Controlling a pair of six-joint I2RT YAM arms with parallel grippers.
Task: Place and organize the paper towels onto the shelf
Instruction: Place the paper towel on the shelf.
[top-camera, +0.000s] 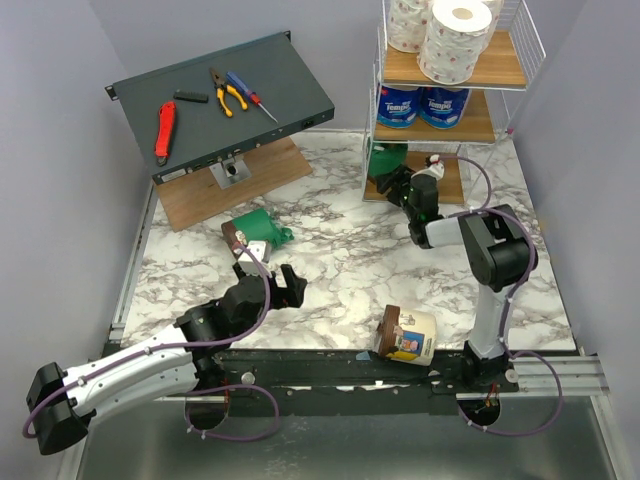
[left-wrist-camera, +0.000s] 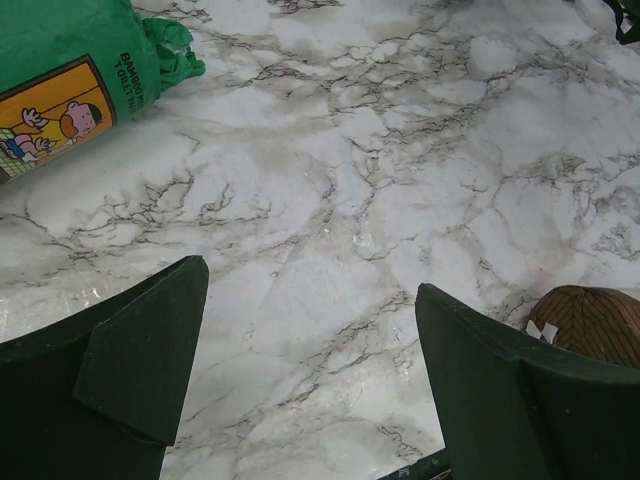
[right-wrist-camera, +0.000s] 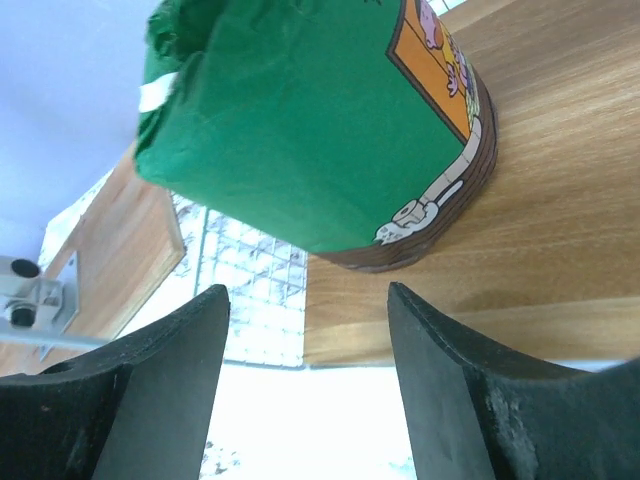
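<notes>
left hand (left-wrist-camera: 308, 285) apart | right hand (right-wrist-camera: 305, 295) apart | green roll (right-wrist-camera: 300, 130) on shelf (right-wrist-camera: 560, 200), top cropped

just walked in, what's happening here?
Two arms are stocking the shelf. The right pincer stands open just off a green roll on its bottom board; white rolls sit on top, blue ones mid-tier. The left pincer, open and empty, hovers over the table near a second green roll; a cream-and-brown roll waits too.

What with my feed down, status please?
Left gripper open, empty; right gripper open. Green roll on shelf bottom board. Another green roll, cream roll on table. Nothing blocking.
</notes>
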